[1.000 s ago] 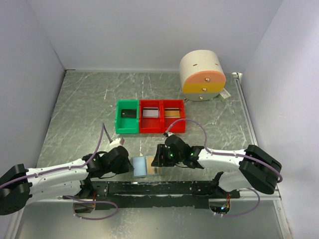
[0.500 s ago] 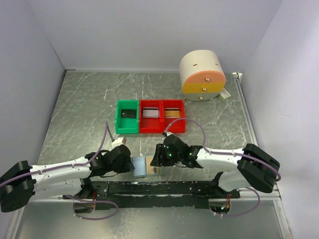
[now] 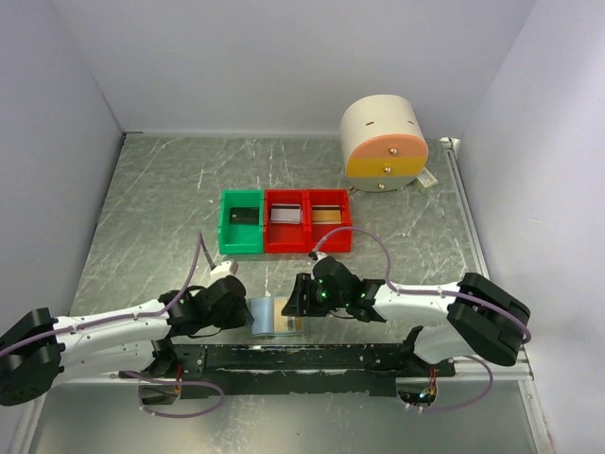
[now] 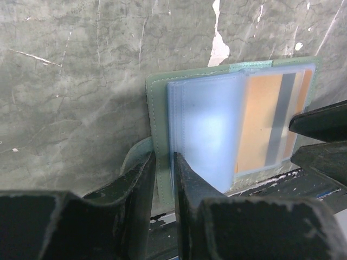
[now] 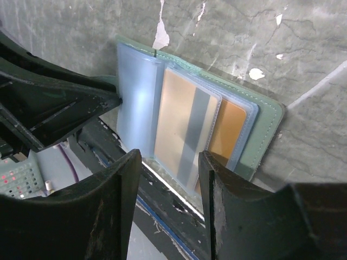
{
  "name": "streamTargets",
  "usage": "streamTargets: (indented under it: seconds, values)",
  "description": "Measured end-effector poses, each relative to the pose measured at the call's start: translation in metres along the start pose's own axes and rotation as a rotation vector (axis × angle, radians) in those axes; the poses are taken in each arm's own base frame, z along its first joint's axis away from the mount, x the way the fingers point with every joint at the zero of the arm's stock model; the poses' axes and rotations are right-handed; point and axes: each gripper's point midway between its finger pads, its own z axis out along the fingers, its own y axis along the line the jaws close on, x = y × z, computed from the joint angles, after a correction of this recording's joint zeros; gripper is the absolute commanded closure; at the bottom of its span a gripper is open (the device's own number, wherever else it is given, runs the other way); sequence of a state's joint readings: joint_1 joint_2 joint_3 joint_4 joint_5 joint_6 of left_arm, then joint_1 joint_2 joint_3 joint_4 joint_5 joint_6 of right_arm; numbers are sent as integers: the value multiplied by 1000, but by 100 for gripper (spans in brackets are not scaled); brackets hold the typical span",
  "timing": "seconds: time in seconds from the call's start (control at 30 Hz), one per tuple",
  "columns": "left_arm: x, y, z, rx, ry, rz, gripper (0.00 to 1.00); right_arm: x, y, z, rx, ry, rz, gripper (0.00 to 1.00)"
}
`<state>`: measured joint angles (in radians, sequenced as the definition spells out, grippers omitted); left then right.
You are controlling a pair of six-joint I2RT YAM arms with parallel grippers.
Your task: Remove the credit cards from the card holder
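Black left hand (image 4: 162, 162): pressed together on the left rim of the card holder (image 4: 203, 130), my two fingers nipping its green border. My arm lies low along the near edge and reaches inward.
Black right hand (image 5: 169, 157): fingers spread at the holder's opposite end, straddling the near end of an orange card. I see nothing clamped between them. My arm is low and bent in from the right.
Holder's look: opened flat, with pale blue translucent sleeves on a green backing. It lies between my two hands, just beside the black base rail (image 3: 302, 357).
Orange credit cards (image 5: 187, 130): one with a grey stripe sits in a sleeve, and a second shows behind it.
Grey worktop (image 3: 161, 208): marbled, with white chips.
Beyond: a green bin (image 3: 241, 248) and two red bins (image 3: 307, 248) stand in a row. A cream drum (image 3: 383, 132) with an orange face stands far right, against pale walls.
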<state>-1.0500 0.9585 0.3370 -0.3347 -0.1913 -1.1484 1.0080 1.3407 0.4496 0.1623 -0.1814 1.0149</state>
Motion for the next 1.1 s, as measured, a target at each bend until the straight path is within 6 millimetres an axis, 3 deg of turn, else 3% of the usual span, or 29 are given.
streamTargets:
  seconds: [0.43,0.7,0.83,0.93,1.1]
  values:
    - [-1,-4,0,24,-5,-8,70,-7,38,-6,-167,-20,44,53]
    - [-2,-5,-8,26,-17,-14,53,-16,14,-13,-3,-67,-12,51]
    - [-17,-27,-29,108,-79,-25,46,-21,0,-15,102,-68,-70,50]
    - [-23,-33,-35,141,-106,-37,47,-17,-11,-13,174,-51,-104,48]
    - [-17,-22,-24,79,-87,-24,50,-5,-23,-10,299,-15,-178,48]
